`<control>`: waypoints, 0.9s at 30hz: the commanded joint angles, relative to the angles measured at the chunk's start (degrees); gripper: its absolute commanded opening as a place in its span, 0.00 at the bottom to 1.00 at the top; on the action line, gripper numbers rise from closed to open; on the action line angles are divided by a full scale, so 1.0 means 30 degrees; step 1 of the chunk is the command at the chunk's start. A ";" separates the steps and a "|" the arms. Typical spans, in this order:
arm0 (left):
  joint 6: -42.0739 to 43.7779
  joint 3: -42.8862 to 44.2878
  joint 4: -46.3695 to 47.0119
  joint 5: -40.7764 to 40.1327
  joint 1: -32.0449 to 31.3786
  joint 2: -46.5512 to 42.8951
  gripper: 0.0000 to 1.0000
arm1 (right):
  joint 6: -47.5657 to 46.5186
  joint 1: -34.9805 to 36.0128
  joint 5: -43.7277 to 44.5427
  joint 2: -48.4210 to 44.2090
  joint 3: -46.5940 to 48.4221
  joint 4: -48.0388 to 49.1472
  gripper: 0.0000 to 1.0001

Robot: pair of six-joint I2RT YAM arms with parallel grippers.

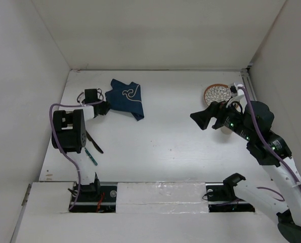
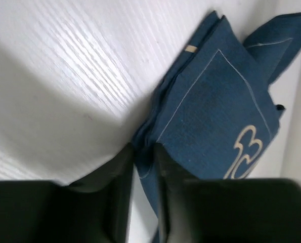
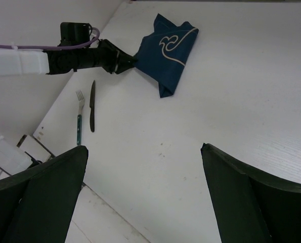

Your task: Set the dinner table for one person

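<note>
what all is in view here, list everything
large plain white matte tabletop: 1, white, under everything
dark blue cloth placemat with white line drawing: 1, blue, far left, folded
round brown-rimmed patterned bowl: 1, brown and white, far right
teal-handled metal fork: 1, silver and teal, near left
dark knife: 1, dark, beside fork
left fingers: 2, black, pinching placemat corner
right fingers: 2, black, spread, empty, above tabletop
</note>
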 commanded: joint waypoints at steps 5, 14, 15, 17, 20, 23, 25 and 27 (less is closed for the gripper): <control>0.2450 0.3293 -0.1652 -0.1199 0.0066 0.0735 0.00 | 0.0123 0.0367 0.0487 0.0096 0.0015 0.1288 1.00; 0.9242 0.8570 -0.3237 -0.0942 -0.1836 -0.1550 0.00 | 0.0123 0.0367 0.0694 0.0272 -0.0161 0.1113 1.00; 0.9806 0.9445 -0.3730 -0.0939 -0.2099 -0.1550 0.00 | 0.0123 0.0367 0.0694 0.0272 -0.0393 0.1113 1.00; 1.0716 1.0213 -0.4319 -0.0734 -0.2887 -0.1550 0.00 | -0.0051 0.0367 0.0694 0.0272 -0.0569 0.1288 1.00; 1.1569 1.0420 -0.4497 -0.0034 -0.4467 -0.1726 0.00 | -0.0053 0.0367 0.0868 0.0272 -0.0746 0.1288 1.00; 1.1804 0.9135 -0.3710 0.0201 -0.6399 -0.2135 0.00 | -0.0053 0.0367 0.0870 0.0272 -0.0922 0.1288 1.00; 1.1804 0.8142 -0.3530 -0.0057 -0.7545 -0.2310 0.00 | -0.0053 0.0367 0.0870 0.0096 -0.1154 0.1288 1.00; 1.1804 0.7406 -0.3237 -0.1226 -0.9530 -0.2486 0.00 | -0.0053 0.0543 0.0870 -0.0107 -0.1331 0.1288 1.00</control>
